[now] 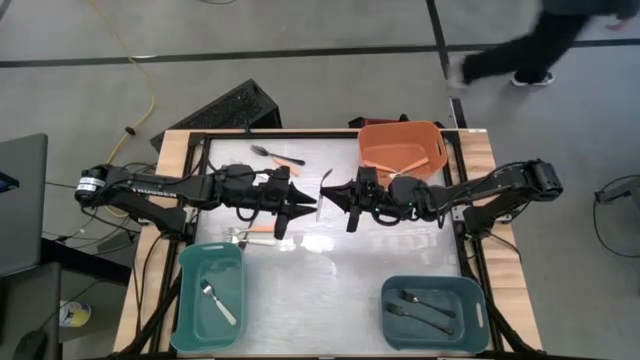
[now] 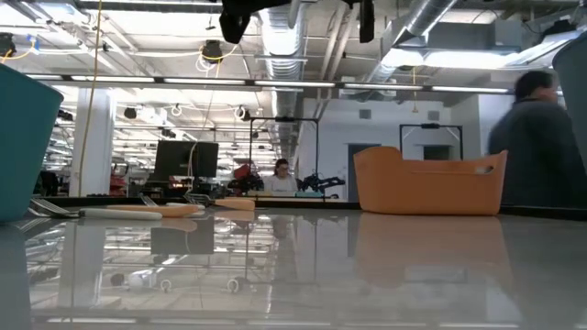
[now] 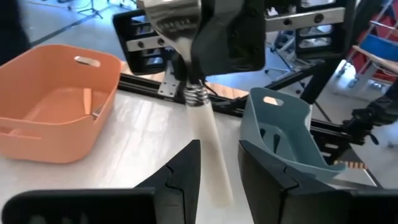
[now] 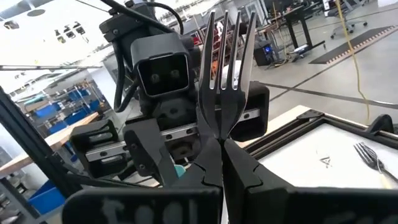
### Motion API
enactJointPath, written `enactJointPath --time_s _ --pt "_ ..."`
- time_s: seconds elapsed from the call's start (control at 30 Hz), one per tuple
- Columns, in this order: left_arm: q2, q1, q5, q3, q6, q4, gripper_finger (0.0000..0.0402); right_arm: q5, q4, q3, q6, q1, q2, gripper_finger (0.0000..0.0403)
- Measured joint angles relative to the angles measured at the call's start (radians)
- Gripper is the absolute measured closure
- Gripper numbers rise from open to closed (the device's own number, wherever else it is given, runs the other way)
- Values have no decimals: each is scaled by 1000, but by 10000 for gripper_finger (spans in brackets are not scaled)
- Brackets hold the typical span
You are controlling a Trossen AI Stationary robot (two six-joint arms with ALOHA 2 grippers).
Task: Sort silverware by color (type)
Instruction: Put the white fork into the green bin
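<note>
Tabletop [image 1: 330, 265] carries three bins: orange bin [image 1: 400, 148] at the far edge toward the right, teal bin [image 1: 210, 290] at the near left corner, grey-blue bin [image 1: 435, 310] at the near right. Sorting looks partly done, by my reading: two orange-handled pieces lie in the orange bin, one white-handled piece in the teal bin, two black ones in the grey-blue bin. Left to do: a loose black-handled fork [image 1: 276, 154] and an orange-handled piece near the far edge, and a small cluster [image 1: 250, 235] of pieces by the left edge, under the left arm. Both arms meet over the tabletop's middle. Right gripper [image 4: 221, 140] is clamped on the neck of a white-handled fork [image 1: 324, 186], held in the air between the two grippers, clear of the surface. Its long axis runs roughly far-to-near across the table; in the right wrist view the tines stand up past the fingers, handle trailing opposite. Left gripper [image 3: 219, 165] is narrowly parted, fingers either side of the white handle, not seen pinching it.
</note>
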Motion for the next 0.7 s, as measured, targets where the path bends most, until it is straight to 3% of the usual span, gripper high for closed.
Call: enactJointPath --time_s 0.4,0.7 --pt "0 -1 -34 0 -53 -1 308 29 56 0 -32 -2 0 386" --pt "49 -1 -63 0 -91 5 308 44 158 28 -26 -2 108 386"
